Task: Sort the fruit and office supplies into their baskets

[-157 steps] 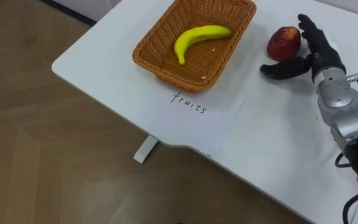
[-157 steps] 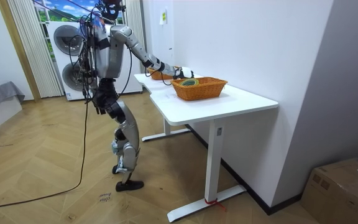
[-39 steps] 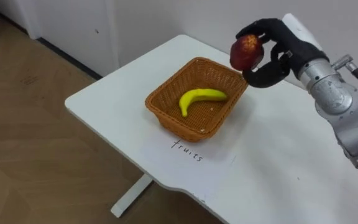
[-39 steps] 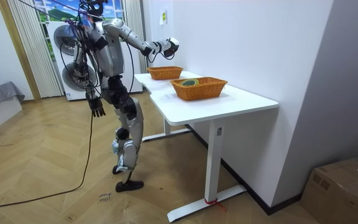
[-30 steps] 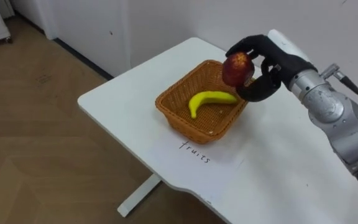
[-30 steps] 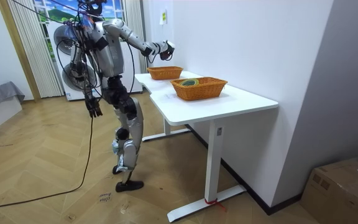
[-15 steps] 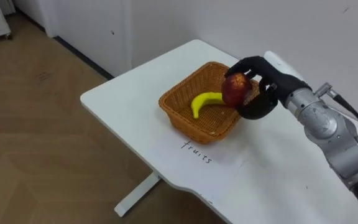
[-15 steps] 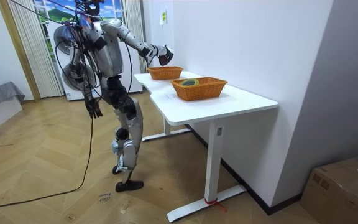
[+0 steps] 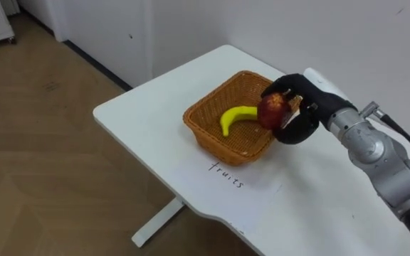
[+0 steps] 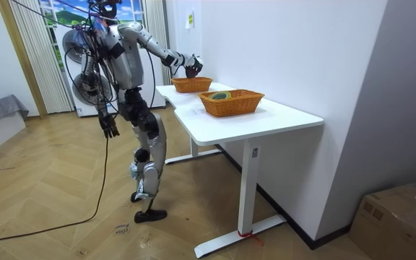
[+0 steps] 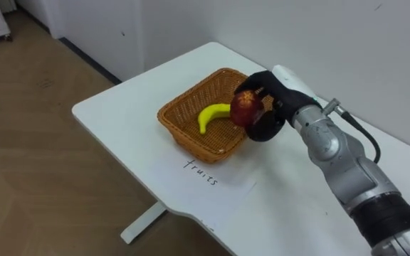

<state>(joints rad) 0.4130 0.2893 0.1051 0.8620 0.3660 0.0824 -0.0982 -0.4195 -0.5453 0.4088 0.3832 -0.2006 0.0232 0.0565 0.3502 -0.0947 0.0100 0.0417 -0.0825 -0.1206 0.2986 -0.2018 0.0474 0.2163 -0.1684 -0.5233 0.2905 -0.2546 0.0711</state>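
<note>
My right hand (image 9: pixel 299 114) (image 11: pixel 267 112) is shut on a red apple (image 9: pixel 272 112) (image 11: pixel 245 109), holding it just over the right rim of the wicker fruit basket (image 9: pixel 212 134) (image 11: pixel 180 130). A yellow banana (image 9: pixel 236 117) (image 11: pixel 212 114) lies inside that basket. In the room view my right hand (image 10: pixel 191 68) hovers above the far basket (image 10: pixel 191 85), and my left hand (image 10: pixel 110 127) hangs by my thigh. I stand at the table's long side.
A paper sheet with a handwritten label (image 9: pixel 226 176) lies on the white table (image 9: pixel 155 107) in front of the basket. A second wicker basket (image 10: pixel 231 102) with office items stands nearer the table's other end. The table's edge drops to wooden floor on my left.
My right hand has come down and to the left with the apple, from above the basket's far corner to just over its right rim. The camera shifted slightly.
</note>
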